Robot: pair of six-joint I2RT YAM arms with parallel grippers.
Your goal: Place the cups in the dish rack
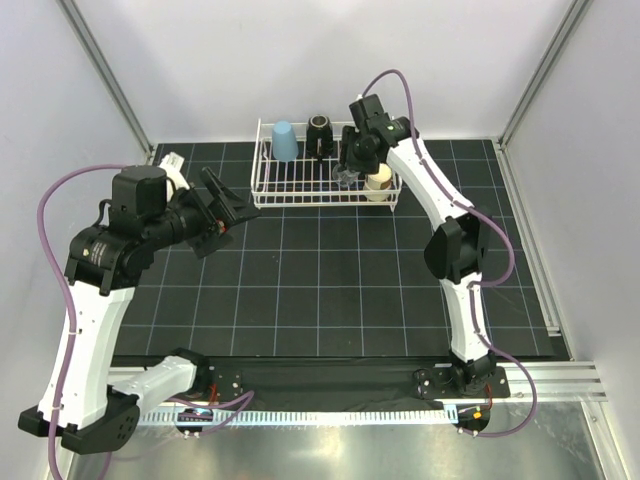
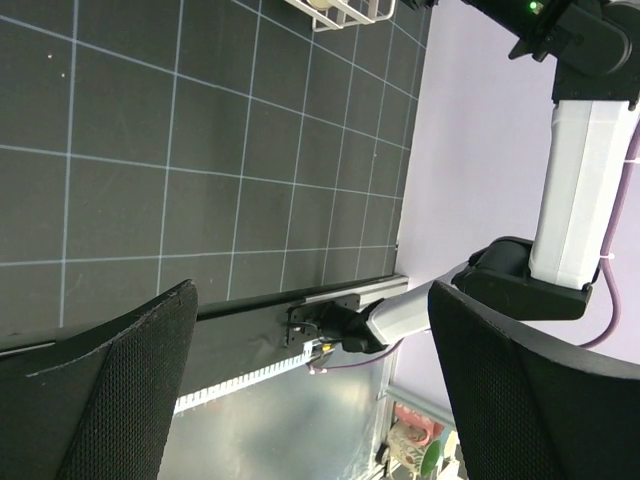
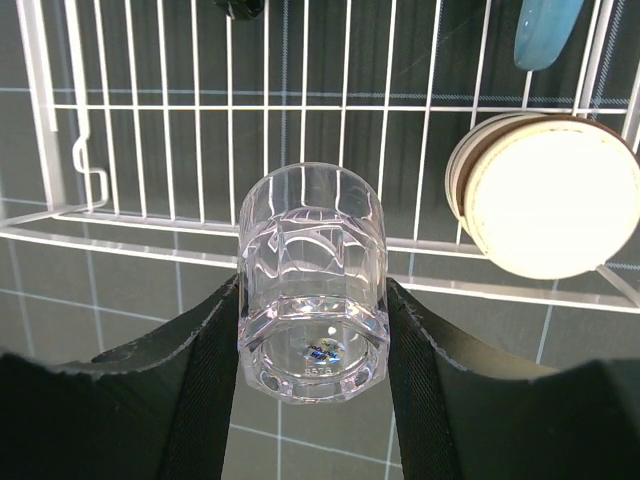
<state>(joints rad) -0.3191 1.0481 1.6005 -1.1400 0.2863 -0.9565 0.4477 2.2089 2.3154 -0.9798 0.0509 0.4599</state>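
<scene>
The white wire dish rack (image 1: 300, 203) stands at the back of the mat. In it are a light blue tumbler (image 1: 285, 140) turned upside down, a black cup (image 1: 320, 130) and a cream-coloured cup (image 1: 378, 182). My right gripper (image 1: 349, 177) hangs over the rack's front right part, shut on a tiny clear glass (image 3: 312, 285), whose base faces the wrist camera. The glass is over the rack's front rail (image 3: 150, 225), left of the cream cup (image 3: 545, 195). My left gripper (image 1: 225, 205) is open and empty above the mat, left of the rack.
The black grid mat (image 1: 320, 290) fills the table between the arms. White walls and metal rails close the cell on three sides. In the left wrist view the right arm (image 2: 585, 170) and a corner of the rack (image 2: 345, 12) show beyond the wide-apart fingers (image 2: 120, 400).
</scene>
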